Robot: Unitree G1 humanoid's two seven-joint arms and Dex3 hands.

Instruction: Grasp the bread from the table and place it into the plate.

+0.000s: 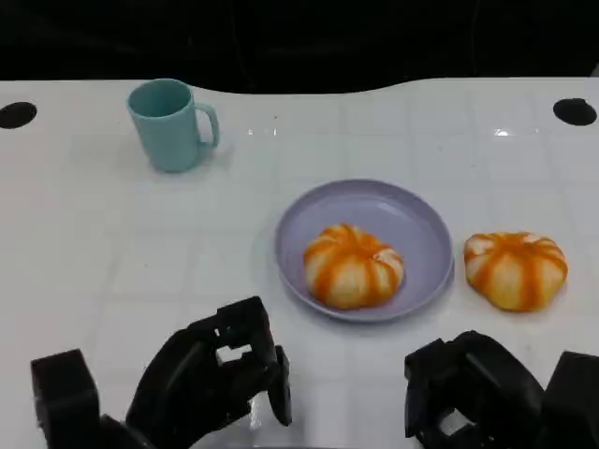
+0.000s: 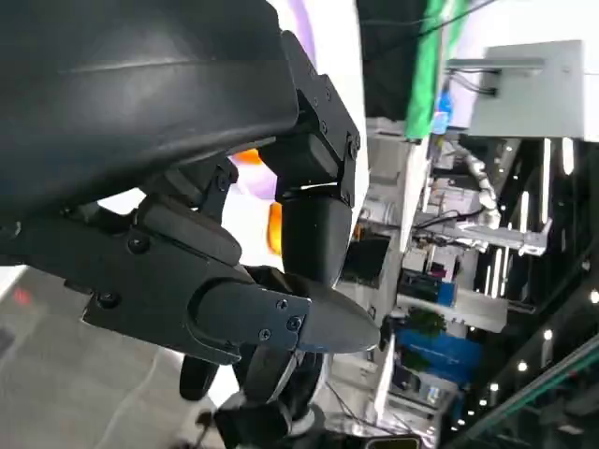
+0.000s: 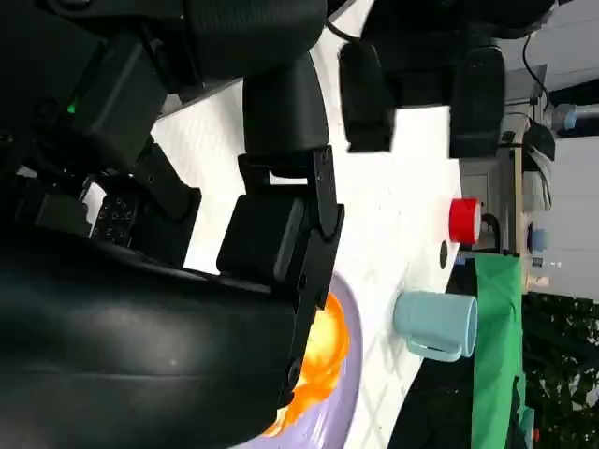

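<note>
A lilac plate (image 1: 393,210) lies mid-table, and one orange-and-white striped bread (image 1: 353,265) sits inside it. A second, similar bread (image 1: 516,268) rests on the white table just right of the plate. My left hand (image 1: 215,374) hovers low at the near edge, left of the plate, holding nothing, with its fingers apart. My right hand (image 1: 473,393) sits at the near edge, just in front of the second bread and short of touching it, also holding nothing. In the right wrist view the plated bread (image 3: 323,360) shows past my fingers (image 3: 281,234).
A teal mug (image 1: 173,122) stands at the far left, handle to the right; it also appears in the right wrist view (image 3: 435,325). Round black holes mark the table's far corners (image 1: 16,114) (image 1: 573,110). The table's far edge meets a dark background.
</note>
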